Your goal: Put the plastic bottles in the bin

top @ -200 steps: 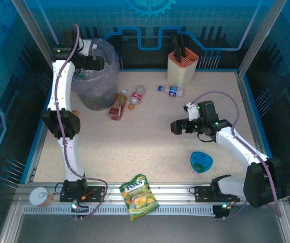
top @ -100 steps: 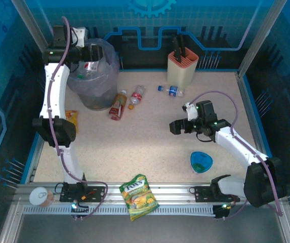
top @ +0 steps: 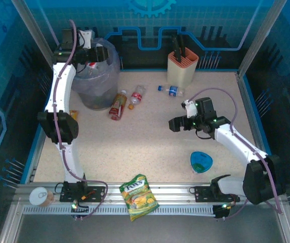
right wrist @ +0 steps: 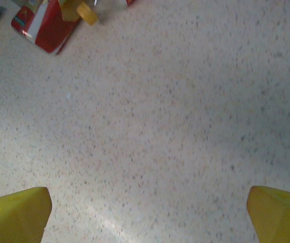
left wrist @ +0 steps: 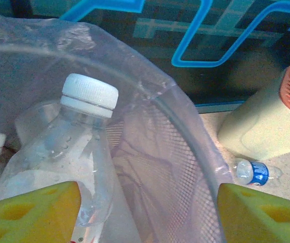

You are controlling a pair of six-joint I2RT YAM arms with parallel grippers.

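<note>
The grey bin (top: 95, 86), lined with a crinkled bag, stands at the far left. My left gripper (top: 101, 53) hovers part open over its rim. A clear bottle with a white cap (left wrist: 81, 136) rests inside the bin (left wrist: 185, 152), beside my left fingertip (left wrist: 33, 212). Three bottles lie on the table: a brown one with a red label (top: 117, 105), a clear one with a red label (top: 137, 95) and a clear one with a blue label (top: 171, 91). My right gripper (top: 174, 125) hangs open over bare table (right wrist: 145, 217), the brown bottle (right wrist: 41, 25) well ahead of it.
A peach knife holder (top: 182, 66) stands at the back. A blue bowl (top: 201, 161) lies near the right arm. A green and yellow snack bag (top: 139, 195) and a tin can (top: 41, 196) sit at the near edge. A yellow bag (top: 73, 115) peeks out behind the left arm.
My left gripper has risen over the bin's rim and shifted slightly right. The right gripper has edged a little towards the far side.
</note>
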